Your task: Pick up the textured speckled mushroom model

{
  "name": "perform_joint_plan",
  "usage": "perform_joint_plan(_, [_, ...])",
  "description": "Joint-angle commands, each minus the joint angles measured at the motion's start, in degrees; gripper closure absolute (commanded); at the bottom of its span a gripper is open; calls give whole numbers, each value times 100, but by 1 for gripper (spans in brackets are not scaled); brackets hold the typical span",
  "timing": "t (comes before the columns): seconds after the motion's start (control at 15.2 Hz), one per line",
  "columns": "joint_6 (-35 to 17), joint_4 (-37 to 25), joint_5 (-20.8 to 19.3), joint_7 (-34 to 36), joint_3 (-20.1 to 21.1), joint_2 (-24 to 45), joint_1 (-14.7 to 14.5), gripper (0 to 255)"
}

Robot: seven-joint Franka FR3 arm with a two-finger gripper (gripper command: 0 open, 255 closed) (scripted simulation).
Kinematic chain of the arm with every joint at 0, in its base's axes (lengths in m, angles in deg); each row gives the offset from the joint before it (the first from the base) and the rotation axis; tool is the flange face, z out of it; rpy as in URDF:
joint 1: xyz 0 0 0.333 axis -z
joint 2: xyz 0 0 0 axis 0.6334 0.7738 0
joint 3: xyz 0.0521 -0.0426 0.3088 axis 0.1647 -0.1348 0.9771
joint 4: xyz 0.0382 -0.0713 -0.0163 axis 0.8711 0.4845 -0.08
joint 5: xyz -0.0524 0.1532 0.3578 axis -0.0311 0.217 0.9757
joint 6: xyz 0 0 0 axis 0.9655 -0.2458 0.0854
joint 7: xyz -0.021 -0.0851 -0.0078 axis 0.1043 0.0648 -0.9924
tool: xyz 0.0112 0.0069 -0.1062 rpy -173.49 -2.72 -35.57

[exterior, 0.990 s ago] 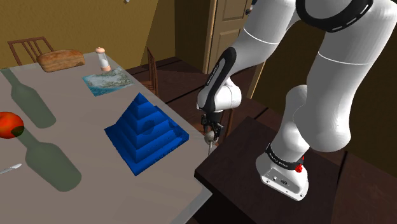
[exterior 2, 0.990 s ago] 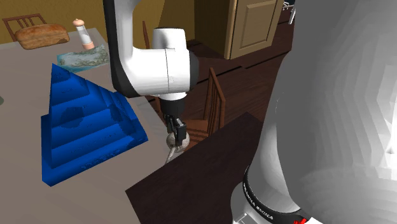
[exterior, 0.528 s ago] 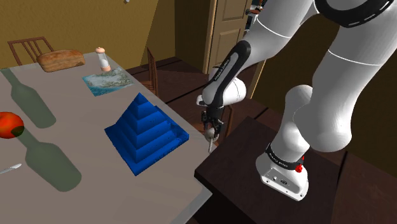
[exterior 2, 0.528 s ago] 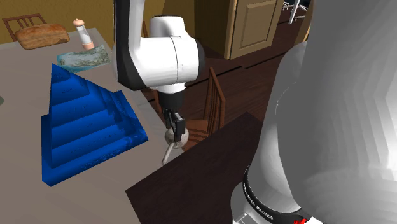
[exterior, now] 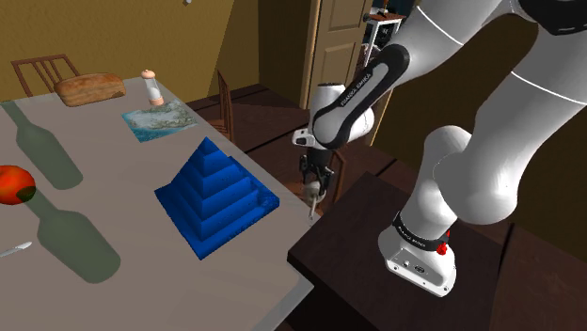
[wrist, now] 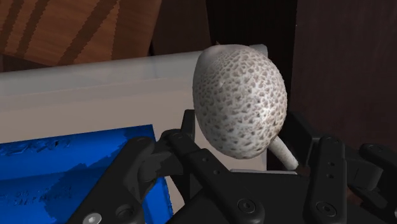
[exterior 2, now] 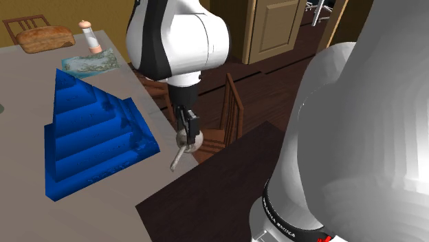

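Your claw (exterior 2: 188, 135) clamps the speckled mushroom (exterior 2: 184, 151) by its cap; long axis steeply tilted, stem pointing down over the surface (exterior 2: 96, 206) edge.

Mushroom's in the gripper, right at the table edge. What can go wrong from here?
1. The gripper clasps the mushroom by its rounded cap with the stem hanging free, so it may pivot or slip out.
2. It hangs by the edge of the table, next to the dark stand. If dropped, it could fall to the floor.
3. The blue stepped pyramid stands close, and a low sideways move might clip the stem.
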Motion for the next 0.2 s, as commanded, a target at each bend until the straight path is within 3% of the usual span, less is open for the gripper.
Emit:
perform_joint_plan(0.0, [207,-11,-257,200,54,-224,114,255])
perform_joint_plan(0.13, [223,-12,-272,212,63,-241,127,255])
